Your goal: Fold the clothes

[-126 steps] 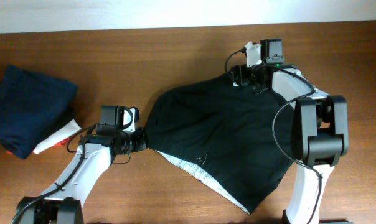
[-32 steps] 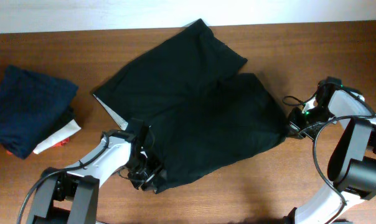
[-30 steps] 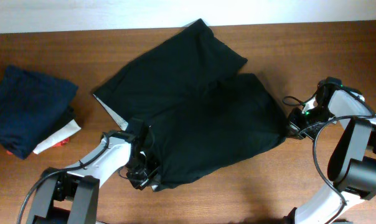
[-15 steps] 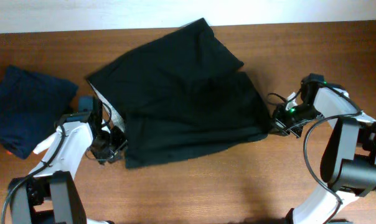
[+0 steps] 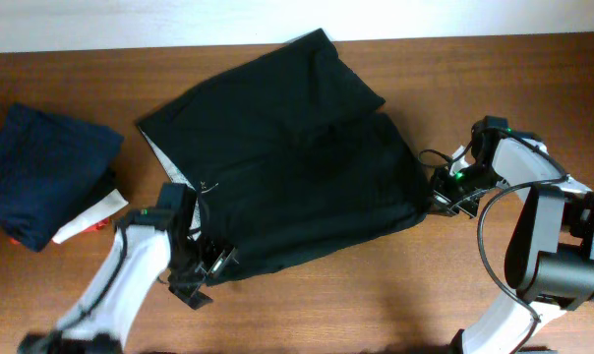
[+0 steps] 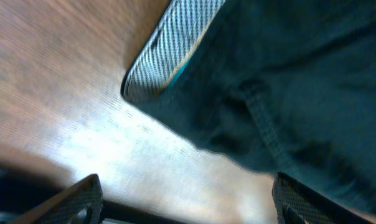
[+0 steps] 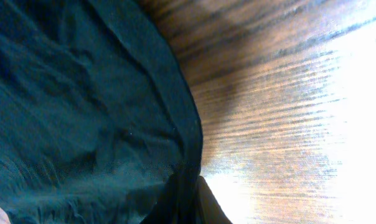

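Left gripper gapes beside crumpled black garment.

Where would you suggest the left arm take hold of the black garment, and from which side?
Probably the left edge of the black garment, where the grey lining shows, approached from the table on its left; that hem lies flat and exposed.

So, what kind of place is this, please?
Probably a robotics test bench for laundry folding, not a home. The white left arm and the white right arm work at a brown wooden table. On it lies a black cloth garment, with a stack of folded navy clothes nearby.
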`<action>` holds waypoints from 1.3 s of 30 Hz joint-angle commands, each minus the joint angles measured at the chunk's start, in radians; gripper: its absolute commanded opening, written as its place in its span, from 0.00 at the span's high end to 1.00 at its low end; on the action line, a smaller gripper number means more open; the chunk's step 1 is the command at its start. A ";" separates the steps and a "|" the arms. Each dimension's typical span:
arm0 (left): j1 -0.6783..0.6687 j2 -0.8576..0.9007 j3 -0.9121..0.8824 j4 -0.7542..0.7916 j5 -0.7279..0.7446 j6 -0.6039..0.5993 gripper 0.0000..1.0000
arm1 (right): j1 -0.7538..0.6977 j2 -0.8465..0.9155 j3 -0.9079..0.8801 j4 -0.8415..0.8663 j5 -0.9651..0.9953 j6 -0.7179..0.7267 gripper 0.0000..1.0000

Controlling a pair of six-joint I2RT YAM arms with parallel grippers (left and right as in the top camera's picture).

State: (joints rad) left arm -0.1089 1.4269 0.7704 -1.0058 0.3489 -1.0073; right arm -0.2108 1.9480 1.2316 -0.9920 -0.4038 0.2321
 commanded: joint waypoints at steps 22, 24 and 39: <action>-0.033 -0.143 -0.241 0.394 -0.150 -0.014 0.99 | -0.070 -0.028 0.043 -0.044 0.048 -0.054 0.96; -0.034 -0.149 -0.124 0.303 -0.152 0.132 0.99 | -0.127 -0.075 0.082 -0.097 0.046 -0.087 0.96; -0.034 -0.439 0.383 -0.317 -0.154 0.423 0.99 | -0.391 -0.608 0.159 -0.244 0.048 -0.132 0.96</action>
State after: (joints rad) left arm -0.1699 1.0817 1.1366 -1.2762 0.3515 -0.6079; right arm -0.5503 1.3830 1.3060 -1.2716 -0.5034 0.1211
